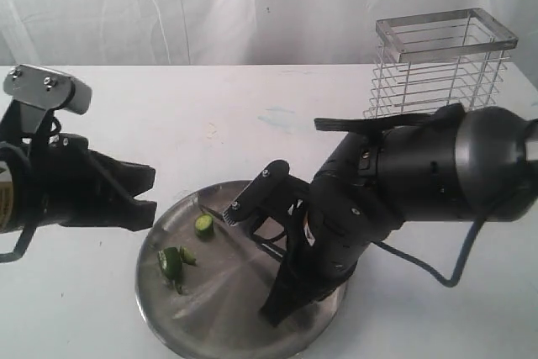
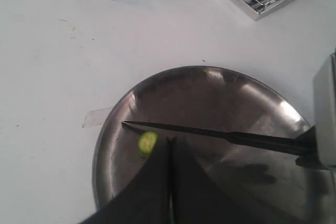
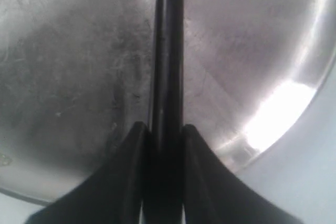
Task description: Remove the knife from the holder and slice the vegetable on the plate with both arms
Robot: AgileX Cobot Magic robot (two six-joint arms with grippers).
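The left fingers (image 2: pixel 155 182) are pressed flat together with nothing between them. Their tips hang above the left edge of the plate (image 1: pixel 227 300), and the exterior view shows them clear of the food. The right fingers (image 3: pixel 126 171) are narrow, clamped on either side of the black handle of the knife (image 2: pixel 210 132). From that grip the blade runs leftward, low across the plate. Its point ends just beside a round slice (image 1: pixel 203 224) cut from the vegetable (image 1: pixel 172 263); whether the edge touches the steel I cannot tell. The slice lies on the far left part of the plate, pale cut face up. The darker green remainder of the vegetable lies a little nearer on the plate's left side, apart from the slice. The right arm (image 1: pixel 403 182) leans in from the right over the plate's right half. The plate sits on the near part of the white worktop (image 1: pixel 252 107). The holder (image 1: pixel 441 65) stands upright at the far right, well apart from the plate.
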